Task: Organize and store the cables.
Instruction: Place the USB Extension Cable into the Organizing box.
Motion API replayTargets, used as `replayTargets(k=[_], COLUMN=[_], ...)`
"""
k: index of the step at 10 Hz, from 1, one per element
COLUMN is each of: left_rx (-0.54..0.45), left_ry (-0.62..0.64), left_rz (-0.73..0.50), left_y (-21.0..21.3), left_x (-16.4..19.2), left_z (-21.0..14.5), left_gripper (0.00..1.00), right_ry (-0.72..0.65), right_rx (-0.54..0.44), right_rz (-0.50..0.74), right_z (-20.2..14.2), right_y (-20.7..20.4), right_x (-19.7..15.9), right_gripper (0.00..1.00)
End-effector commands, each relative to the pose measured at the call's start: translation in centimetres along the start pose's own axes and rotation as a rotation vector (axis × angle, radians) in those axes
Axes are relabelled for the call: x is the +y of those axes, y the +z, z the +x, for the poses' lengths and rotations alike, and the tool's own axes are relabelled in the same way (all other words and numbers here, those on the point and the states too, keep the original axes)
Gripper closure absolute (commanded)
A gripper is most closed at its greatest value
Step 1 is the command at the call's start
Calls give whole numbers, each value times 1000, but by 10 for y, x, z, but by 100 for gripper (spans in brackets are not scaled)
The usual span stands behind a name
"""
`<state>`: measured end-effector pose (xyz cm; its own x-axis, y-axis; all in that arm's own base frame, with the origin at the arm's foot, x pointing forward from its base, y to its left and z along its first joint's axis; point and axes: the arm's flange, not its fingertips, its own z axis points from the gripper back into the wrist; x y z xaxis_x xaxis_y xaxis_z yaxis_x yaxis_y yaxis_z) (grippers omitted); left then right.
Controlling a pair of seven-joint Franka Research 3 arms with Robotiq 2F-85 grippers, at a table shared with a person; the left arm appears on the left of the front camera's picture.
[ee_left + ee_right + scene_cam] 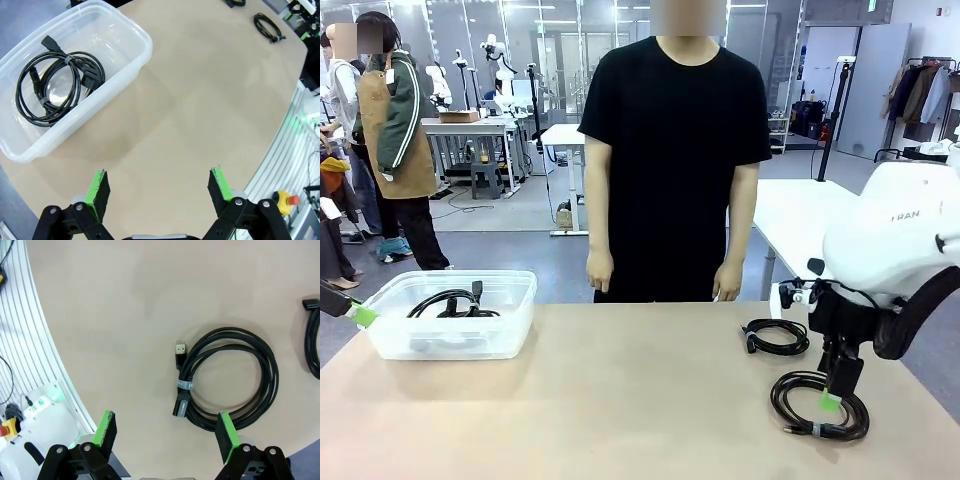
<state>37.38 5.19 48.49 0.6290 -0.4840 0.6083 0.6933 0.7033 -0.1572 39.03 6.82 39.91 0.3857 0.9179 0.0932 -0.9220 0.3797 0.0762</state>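
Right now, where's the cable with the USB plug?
Front view: USB cable on the table's right side, beneath the open right gripper, smaller cable just beyond.

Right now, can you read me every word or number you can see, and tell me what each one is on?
"RAN": on the white shell of the right arm; the letters look like part of a longer word that is cut off.
Print on the grey band wrapped around the coiled cable: too small to read.
Nothing else can be read in these pictures.
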Motion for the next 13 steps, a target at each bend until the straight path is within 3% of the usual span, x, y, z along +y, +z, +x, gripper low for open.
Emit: replayTargets(k=[1,6,12,13], left_rx=[4,4,4,4], left_ry=[3,3,3,3], left_rz=[1,1,1,1], left_y=[0,0,0,0], left_x=[1,1,1,1], left_z=[1,1,1,1], left_gripper=[0,0,0,0], right_ry=[-19,-19,-33,-36], right_rx=[-19,42,87,94], right_rz=[-4,-10,-14,-20], right_z=[-1,9,16,17], right_y=[-8,-75,-99,-98], right_x=[-4,-17,-26,-25], right_gripper=[0,0,0,31])
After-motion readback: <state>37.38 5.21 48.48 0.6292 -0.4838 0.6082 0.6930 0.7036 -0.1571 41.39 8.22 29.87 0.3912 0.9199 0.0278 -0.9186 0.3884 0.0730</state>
